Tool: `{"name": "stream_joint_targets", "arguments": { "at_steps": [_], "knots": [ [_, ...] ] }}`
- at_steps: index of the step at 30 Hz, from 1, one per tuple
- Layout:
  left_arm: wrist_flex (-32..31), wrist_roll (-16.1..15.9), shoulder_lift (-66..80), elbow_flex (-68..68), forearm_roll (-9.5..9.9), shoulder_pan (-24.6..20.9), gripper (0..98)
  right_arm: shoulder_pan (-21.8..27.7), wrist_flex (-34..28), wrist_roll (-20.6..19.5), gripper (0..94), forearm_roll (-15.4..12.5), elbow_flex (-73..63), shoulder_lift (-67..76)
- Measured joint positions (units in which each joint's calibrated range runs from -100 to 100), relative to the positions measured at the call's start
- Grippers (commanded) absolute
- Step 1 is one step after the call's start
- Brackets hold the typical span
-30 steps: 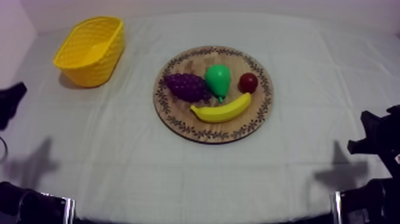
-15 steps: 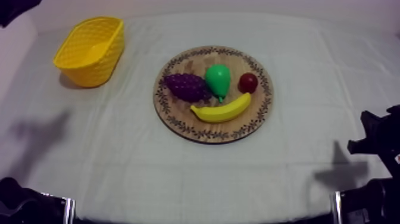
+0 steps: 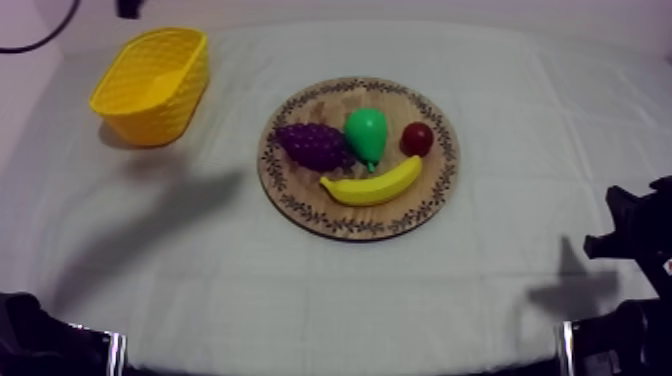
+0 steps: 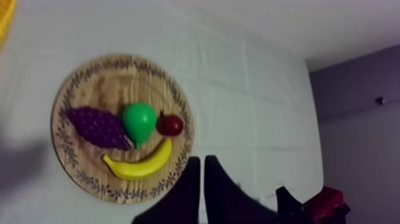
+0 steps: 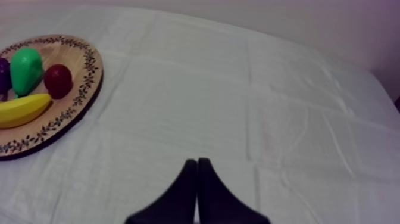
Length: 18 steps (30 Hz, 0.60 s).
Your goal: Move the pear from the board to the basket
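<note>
a robot lab setup: cloth-covered table [image 3: 330, 290] against bare walls [image 5: 309, 30].

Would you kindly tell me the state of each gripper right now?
Left gripper: shut, holding nothing.
Right gripper: shut, holding nothing.

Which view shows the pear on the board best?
The left wrist view: the pear lies whole, between the grapes and the small red fruit. The top view shows it whole too, at a slant; the right wrist view, low from the side.
</note>
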<state>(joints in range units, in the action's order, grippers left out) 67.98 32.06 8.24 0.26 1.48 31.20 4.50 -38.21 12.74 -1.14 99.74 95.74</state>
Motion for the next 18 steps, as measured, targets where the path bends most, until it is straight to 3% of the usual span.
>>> {"name": "stream_joint_targets", "arguments": {
  "at_steps": [5, 18],
  "knots": [
    [-0.1, -0.8, -8.5, 1.3, -1.48, 1.3, 3.7, 0.0, 0.0, 0.0, 0.3, 0.0, 0.0, 0.0],
    [-0.4, -0.6, -22.2, -0.7, -1.82, 2.2, 24.2, 0.0, 0.0, 0.0, 0.3, 0.0, 0.0, 0.0]
  ]
}}
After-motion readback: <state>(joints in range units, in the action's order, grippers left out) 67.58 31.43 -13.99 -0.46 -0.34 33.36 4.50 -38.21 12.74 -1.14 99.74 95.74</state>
